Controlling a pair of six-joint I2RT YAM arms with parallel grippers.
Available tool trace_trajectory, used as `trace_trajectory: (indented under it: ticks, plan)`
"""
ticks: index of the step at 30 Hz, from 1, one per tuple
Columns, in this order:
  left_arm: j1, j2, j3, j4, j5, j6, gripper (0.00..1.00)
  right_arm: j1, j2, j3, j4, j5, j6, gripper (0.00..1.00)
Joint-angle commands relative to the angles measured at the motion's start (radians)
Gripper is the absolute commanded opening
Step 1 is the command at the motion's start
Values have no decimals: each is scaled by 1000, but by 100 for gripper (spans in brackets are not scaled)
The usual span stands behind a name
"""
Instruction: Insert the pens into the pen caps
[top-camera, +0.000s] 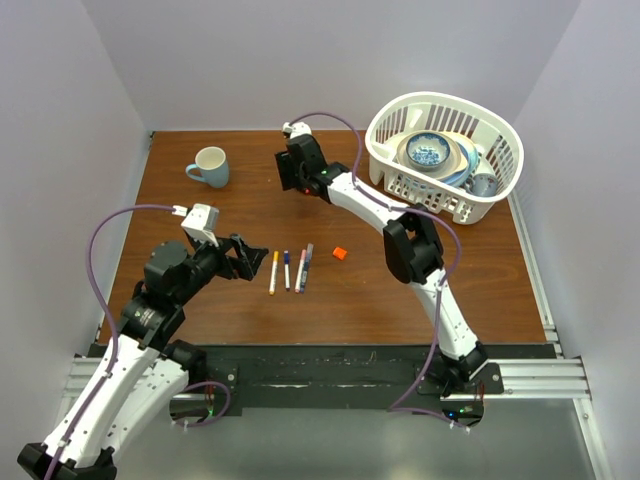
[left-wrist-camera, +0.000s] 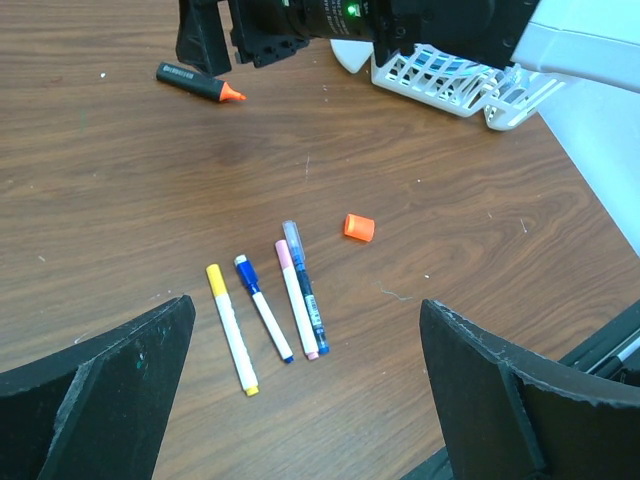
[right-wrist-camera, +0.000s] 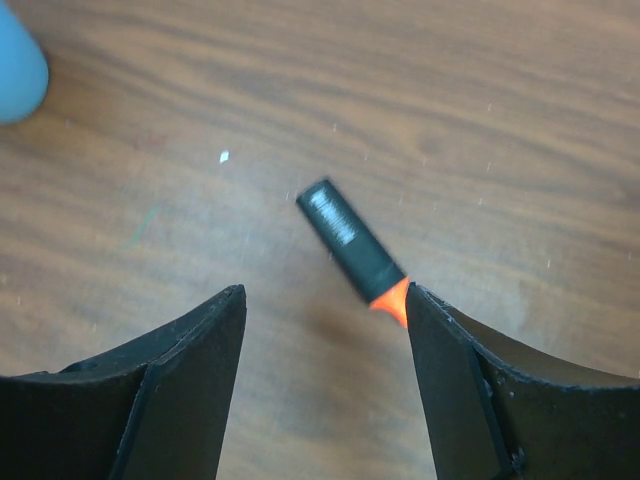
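Three white pens with yellow (left-wrist-camera: 231, 328), blue (left-wrist-camera: 263, 308) and pink (left-wrist-camera: 296, 298) caps lie side by side with a dark blue pen (left-wrist-camera: 305, 288) on the brown table (top-camera: 200, 215). They lie just ahead of my left gripper (left-wrist-camera: 305, 310) (top-camera: 246, 261), which is wide open and holds nothing. A loose orange cap (left-wrist-camera: 358, 227) (top-camera: 339, 253) sits to their right. Farther back, a short black pen with a bare orange tip (right-wrist-camera: 352, 242) (left-wrist-camera: 198, 83) lies flat. My right gripper (right-wrist-camera: 325, 305) (top-camera: 292, 186) hovers open over it, the orange tip beside its right finger (right-wrist-camera: 440, 350).
A light blue mug (top-camera: 210, 166) stands at the back left. A white basket (top-camera: 390, 180) holding bowls and dishes occupies the back right corner. White walls close in the table on three sides.
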Motion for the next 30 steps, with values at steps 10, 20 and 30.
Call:
trace_trajectory:
  ticks: [10, 20, 30]
  plan:
    - [-4, -20, -9, 19, -25, 13, 100, -43, 148, 132, 158, -27, 99, 71]
    - [-4, -22, -9, 17, -41, 12, 100, -54, 257, 209, 151, -226, 173, 73]
    - [-4, -32, -11, 16, -56, 12, 100, -46, 241, 140, 94, -519, 141, 74]
